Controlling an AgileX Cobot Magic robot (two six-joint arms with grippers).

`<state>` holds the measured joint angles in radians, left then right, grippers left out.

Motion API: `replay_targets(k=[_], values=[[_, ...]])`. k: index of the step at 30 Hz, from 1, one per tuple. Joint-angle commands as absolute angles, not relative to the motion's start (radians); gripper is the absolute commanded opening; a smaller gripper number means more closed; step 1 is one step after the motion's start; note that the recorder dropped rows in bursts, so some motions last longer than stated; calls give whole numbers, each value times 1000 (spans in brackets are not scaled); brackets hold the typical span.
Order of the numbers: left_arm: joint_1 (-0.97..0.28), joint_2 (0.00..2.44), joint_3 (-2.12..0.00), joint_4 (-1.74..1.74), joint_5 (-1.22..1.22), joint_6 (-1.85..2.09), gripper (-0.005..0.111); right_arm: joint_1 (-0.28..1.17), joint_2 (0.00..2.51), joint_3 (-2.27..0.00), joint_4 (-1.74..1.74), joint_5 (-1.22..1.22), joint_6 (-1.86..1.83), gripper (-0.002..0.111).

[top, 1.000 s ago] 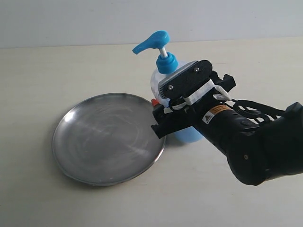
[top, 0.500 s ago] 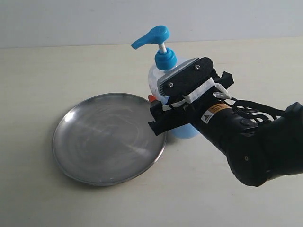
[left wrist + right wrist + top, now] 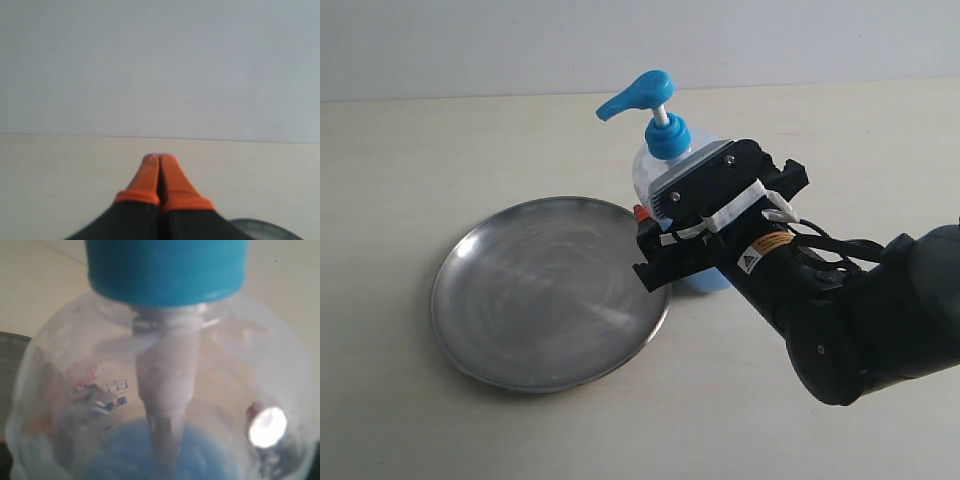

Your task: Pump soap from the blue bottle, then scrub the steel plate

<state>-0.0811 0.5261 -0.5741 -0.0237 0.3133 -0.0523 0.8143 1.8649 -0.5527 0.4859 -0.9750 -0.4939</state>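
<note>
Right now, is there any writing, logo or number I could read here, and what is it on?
Nothing reads clearly.
On the right arm, a warning sticker: triangle sign and orange band, wording too small to read.
On the blue bottle, blue and red print: blurred beyond reading.

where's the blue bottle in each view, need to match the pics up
Exterior view: blue bottle at centre, just right of the steel plate.
Left wrist view: not in it.
Right wrist view: the bottle fills it.
Shared landmark: the steel plate's rim, also a sliver in the left wrist view.
</note>
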Motion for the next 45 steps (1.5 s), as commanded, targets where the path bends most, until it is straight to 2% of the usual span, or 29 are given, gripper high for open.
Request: replay_targets(k=[1,7,15,23,45], values=[[-82,526,-581,-38,297,-60,0,814,1856,-565,467,-1050,-497,0],[-82,581,-586,-194,336,-8,0,814,1856,-565,467,-1041,-497,0],[-82,826,-707,-626,662,488,0,814,1856,-565,470,-1039,-497,0],[-89,1086,-899,-671,867,522,0,814,1856,-565,470,-1035,-497,0],[-452,1459,-1315,-482,880,360,0,814,1856,-565,468,-1023,-497,0]])
